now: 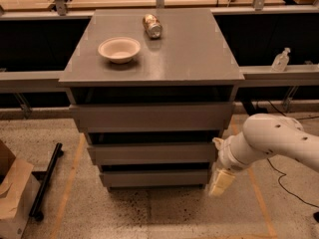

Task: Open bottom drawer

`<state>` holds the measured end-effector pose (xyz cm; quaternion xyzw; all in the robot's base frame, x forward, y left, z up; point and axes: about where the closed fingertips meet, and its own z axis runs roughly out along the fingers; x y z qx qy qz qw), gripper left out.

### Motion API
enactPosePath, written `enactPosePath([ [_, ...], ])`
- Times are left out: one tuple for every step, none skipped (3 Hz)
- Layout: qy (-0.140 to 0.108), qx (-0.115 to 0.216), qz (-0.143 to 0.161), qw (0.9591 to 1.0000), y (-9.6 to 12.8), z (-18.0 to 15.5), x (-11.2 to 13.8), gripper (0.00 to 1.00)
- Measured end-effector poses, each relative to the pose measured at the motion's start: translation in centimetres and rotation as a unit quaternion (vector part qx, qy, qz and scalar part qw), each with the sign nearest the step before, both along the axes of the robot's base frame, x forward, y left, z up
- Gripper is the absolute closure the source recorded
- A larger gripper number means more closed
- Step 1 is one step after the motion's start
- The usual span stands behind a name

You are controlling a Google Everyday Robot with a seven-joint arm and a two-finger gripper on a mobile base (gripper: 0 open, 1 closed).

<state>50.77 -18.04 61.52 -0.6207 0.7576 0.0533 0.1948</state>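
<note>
The grey cabinet (152, 63) has three flat, handle-less grey drawers. The bottom drawer (154, 178) is the lowest and narrowest-looking one; its front sits a little behind the middle drawer (152, 153) and the top drawer (152, 116). No interior shows. My gripper (220, 182) hangs from the white arm (271, 142) at the bottom drawer's right end, its cream fingers pointing down beside the drawer front's right edge.
A cream bowl (119, 49) and a can lying on its side (152, 26) rest on the cabinet top. A cardboard box (12, 195) and a black bar (45, 182) lie on the floor at left. A small bottle (280, 59) stands on the right rail. Cables trail at right.
</note>
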Motion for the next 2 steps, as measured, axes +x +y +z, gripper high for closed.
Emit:
enactPosePath([
  [0.019,-0.006,0.013,0.9997,0.2,-1.5,0.3,0.0],
  [0.033,0.015,0.031,0.9989,0.7,-5.3,1.4,0.0],
])
